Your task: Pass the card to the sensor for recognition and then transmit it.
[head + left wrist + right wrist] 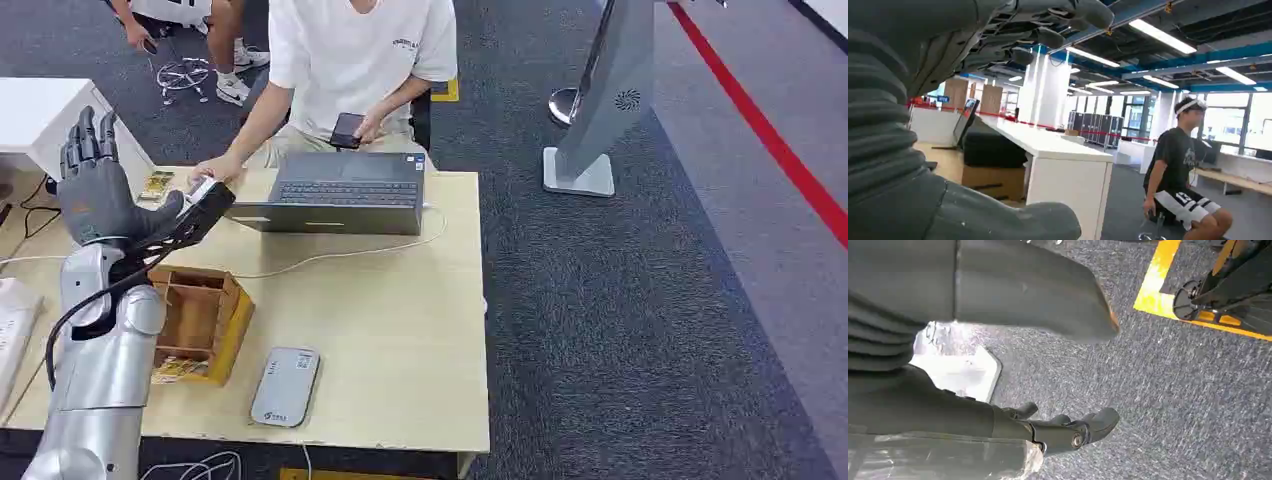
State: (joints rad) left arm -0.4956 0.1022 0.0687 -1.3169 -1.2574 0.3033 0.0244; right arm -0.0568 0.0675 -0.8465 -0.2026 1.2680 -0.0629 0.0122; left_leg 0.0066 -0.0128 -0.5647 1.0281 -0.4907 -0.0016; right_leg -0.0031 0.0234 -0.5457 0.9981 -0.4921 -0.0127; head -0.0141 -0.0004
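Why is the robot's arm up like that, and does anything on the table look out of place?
Nothing looks spilled or broken. The raised left hand is stretched toward a seated person's hand by the laptop. A wooden box and grey card reader sit on the table.

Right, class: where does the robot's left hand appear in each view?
Head view: the left hand is raised at the left edge, fingers pointing up.
Left wrist view: the hand takes up the left side, close to the camera.
Right wrist view: not in it.
Shared landmark: the grey carpet floor.
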